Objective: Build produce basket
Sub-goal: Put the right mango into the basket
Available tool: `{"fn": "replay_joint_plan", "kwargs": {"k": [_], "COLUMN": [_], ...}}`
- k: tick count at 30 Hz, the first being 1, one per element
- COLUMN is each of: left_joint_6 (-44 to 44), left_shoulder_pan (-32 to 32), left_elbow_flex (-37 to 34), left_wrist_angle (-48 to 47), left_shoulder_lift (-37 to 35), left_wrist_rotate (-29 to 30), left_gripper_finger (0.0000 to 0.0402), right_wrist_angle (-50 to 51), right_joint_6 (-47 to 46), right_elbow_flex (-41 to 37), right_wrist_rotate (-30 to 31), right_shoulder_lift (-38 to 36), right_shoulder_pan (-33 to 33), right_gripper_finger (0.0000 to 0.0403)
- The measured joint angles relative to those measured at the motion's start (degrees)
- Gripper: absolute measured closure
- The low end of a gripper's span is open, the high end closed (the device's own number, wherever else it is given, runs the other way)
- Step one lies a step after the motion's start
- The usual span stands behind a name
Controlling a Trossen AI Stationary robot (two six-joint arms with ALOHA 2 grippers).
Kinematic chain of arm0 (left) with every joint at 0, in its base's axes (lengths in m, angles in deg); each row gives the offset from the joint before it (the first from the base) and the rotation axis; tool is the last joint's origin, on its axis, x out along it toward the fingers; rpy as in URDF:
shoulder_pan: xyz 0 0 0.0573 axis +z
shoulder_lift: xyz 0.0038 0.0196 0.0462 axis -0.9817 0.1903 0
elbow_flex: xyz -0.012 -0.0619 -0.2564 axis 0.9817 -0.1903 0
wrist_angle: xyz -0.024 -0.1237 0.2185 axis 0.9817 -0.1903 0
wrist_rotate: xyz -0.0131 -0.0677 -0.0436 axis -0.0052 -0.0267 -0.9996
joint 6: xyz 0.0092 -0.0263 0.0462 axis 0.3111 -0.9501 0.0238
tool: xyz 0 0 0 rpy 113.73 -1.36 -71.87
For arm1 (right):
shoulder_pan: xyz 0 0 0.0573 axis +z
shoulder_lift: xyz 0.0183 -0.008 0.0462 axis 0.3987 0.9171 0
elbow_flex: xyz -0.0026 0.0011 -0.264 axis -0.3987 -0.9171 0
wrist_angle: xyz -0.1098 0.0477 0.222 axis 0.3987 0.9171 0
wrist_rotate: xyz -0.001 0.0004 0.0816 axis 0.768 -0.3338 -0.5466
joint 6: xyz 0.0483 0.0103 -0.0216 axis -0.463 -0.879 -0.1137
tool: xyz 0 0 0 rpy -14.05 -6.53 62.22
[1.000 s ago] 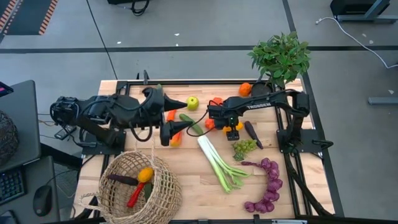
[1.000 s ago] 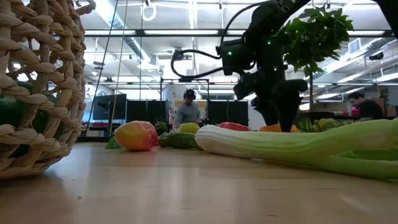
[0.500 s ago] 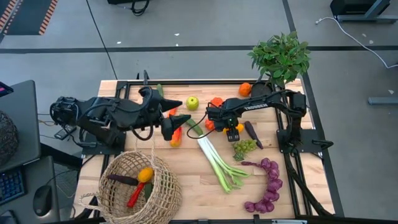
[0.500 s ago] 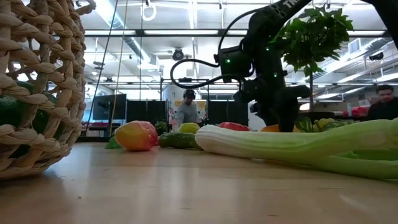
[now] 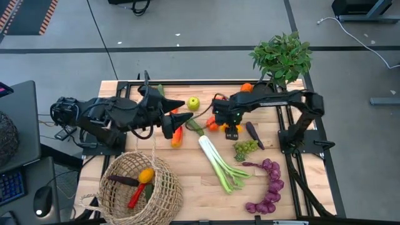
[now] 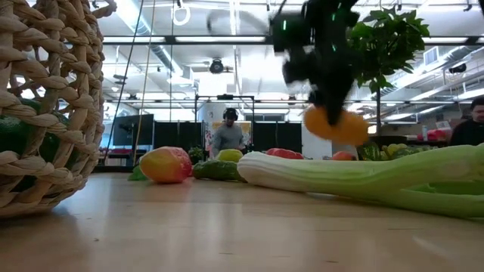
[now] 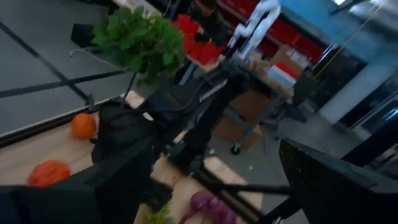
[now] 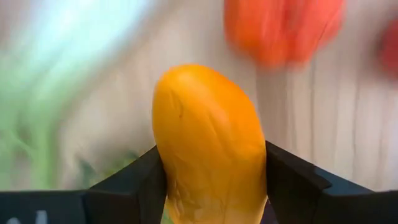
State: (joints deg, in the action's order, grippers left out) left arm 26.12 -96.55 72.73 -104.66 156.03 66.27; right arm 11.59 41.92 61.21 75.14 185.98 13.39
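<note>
My right gripper (image 8: 208, 186) pinching smooth orange-yellow fruit (image 8: 208, 143), lifted clear of table mid-board above leek (image 5: 220, 164). Basket (image 5: 139, 187) well apart, near front-left corner, few pieces already inside. Risk: rounded skin slips between 2 fingers during carry; left gripper (image 5: 170, 119), jaws spread, sits across path.

Basket (image 6: 45, 106) cropped by frame edge

The basket (image 5: 139, 187) sits at the table's (image 5: 194, 187) front left corner; the leek (image 5: 220, 164) lies to its right at centre, grapes (image 5: 267, 187) farther right (a potted plant (image 5: 282, 56) behind them).
</note>
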Motion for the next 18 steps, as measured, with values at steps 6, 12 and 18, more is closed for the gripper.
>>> {"fn": "replay_joint_plan", "kwargs": {"k": [6,12,18], "left_joint_6": [3.1,7.4,6.4], "left_shoulder_pan": [0.7,0.7,1.9], "left_elbow_flex": [0.0,0.0,0.0], "left_wrist_angle": [7.1,7.4,7.0], "left_shoulder_lift": [0.0,1.0,1.3], "left_wrist_rotate": [-2.2,-3.5,-3.5], "left_gripper_finger": [0.0047,0.0047,0.0047], "right_wrist_angle": [-16.8,-29.8,-41.7], "right_joint_6": [-17.5,-26.4,-32.8], "right_elbow_flex": [0.7,0.7,0.7], "right_wrist_rotate": [-1.5,-2.3,-0.5], "right_shoulder_lift": [-8.1,-12.9,-16.9], "right_shoulder_pan": [2.2,6.7,10.6], "right_gripper_finger": [0.0174,0.0174,0.0173]}}
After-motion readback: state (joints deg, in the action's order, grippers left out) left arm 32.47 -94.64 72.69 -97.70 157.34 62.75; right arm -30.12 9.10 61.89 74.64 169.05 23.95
